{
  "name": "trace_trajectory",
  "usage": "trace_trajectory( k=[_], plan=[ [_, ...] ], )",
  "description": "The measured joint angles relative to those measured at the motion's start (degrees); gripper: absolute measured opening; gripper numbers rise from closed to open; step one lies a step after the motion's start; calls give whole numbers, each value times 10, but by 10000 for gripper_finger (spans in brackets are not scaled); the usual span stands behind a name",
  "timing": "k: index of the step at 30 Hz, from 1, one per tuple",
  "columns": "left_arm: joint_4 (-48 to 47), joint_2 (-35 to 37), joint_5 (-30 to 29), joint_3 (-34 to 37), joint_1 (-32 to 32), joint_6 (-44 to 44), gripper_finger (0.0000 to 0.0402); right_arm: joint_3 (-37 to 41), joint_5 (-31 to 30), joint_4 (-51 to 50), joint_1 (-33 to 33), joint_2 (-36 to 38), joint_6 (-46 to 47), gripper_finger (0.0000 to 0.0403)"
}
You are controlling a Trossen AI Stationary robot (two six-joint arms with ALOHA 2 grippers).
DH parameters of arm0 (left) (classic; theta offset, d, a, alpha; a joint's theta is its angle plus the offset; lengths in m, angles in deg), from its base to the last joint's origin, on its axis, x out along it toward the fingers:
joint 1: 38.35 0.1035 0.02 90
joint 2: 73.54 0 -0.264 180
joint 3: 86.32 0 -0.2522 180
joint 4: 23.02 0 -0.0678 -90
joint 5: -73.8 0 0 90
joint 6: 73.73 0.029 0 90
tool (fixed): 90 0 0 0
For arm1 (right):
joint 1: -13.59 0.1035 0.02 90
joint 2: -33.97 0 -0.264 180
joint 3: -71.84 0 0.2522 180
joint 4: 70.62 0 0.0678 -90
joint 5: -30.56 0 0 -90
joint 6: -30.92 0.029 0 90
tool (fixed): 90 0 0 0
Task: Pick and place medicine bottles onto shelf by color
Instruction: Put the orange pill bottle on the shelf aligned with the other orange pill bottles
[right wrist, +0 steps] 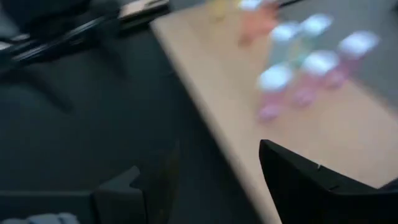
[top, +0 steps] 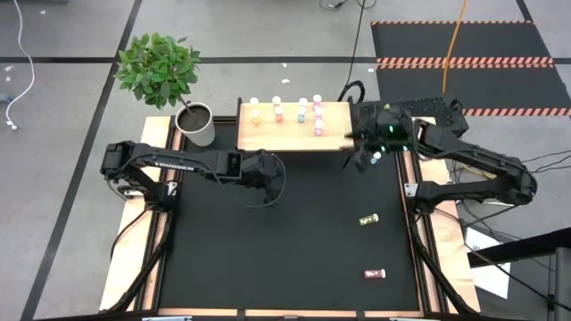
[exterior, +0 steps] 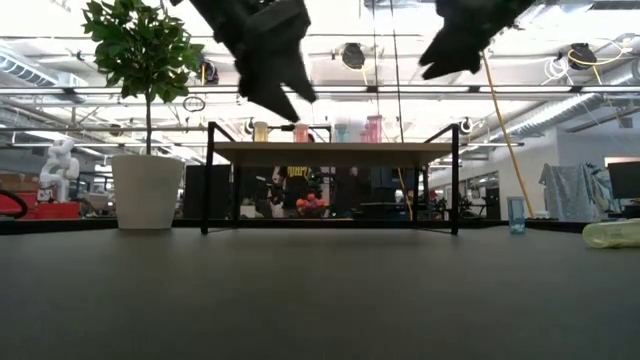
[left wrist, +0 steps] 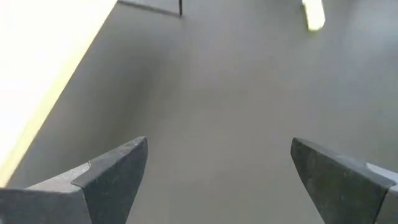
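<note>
Nearby, plant pot [top: 196, 124] beside shelf [top: 268, 135]; six medicine bottles [top: 317, 116] upright on it, two lying on mat [top: 294, 241]. Right gripper [top: 361, 153] at shelf's corner, parted, empty; left gripper [left wrist: 217, 180] spread wide, empty.

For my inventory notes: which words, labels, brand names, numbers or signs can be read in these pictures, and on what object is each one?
None can be read.
The medicine bottles on the shelf: any labels too small.
The two bottles lying on the black mat: too small.
Left arm: white marking, illegible.
</note>
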Motion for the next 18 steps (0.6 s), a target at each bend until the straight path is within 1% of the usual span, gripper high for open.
trace_trajectory(
  k=[2, 7, 11, 12, 15, 17, 18],
  plan=[
    [39, -11, 9, 0, -2, -10, 397, 17, 0, -13, 41, 25, 34, 217],
    [158, -56, 62, 0, -30, -13, 397, 41, -3, -13, 141, 91, 145, 216],
    [266, -109, 64, 0, -73, -14, 397, 51, -3, -79, 211, 137, 245, 211],
    [294, -123, 64, 0, -83, -13, 397, 56, -4, -98, 228, 147, 256, 208],
    [416, -176, 64, 0, -109, -18, 397, 79, -29, -139, 287, 176, 268, 200],
    [490, -204, 67, 0, -119, -43, 397, 102, -29, -141, 320, 191, 287, 197],
    [510, -216, 66, -1, -123, -56, 397, 115, -22, -136, 336, 197, 298, 195]
  ],
)
